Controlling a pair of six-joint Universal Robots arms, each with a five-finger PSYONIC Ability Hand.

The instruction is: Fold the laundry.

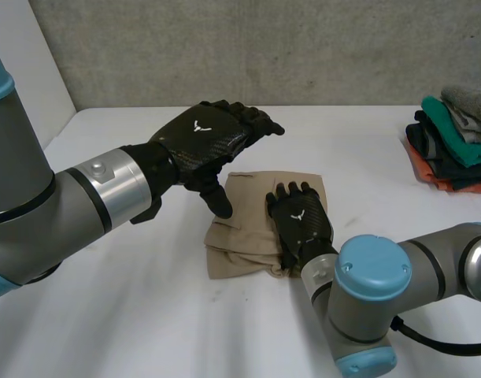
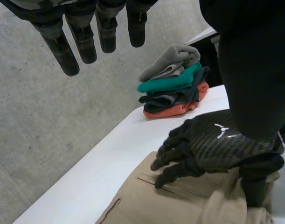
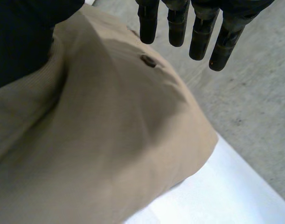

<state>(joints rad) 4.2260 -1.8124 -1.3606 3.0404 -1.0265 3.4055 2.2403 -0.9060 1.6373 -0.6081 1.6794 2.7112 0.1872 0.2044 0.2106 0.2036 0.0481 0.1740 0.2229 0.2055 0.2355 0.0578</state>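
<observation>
One folded beige garment [image 1: 238, 240] lies mid-frame on the desk [image 1: 146, 315]. Right robot hand [image 1: 301, 223] presses flat, unclenched, on its right half; left robot hand [image 1: 205, 140] hovers released above its upper-left edge, likely the freer for folding.

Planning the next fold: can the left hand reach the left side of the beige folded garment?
Probably yes: the left hand hovers open above the beige folded garment, and the right hand lies flat on its right side, leaving the left side bare.
</observation>
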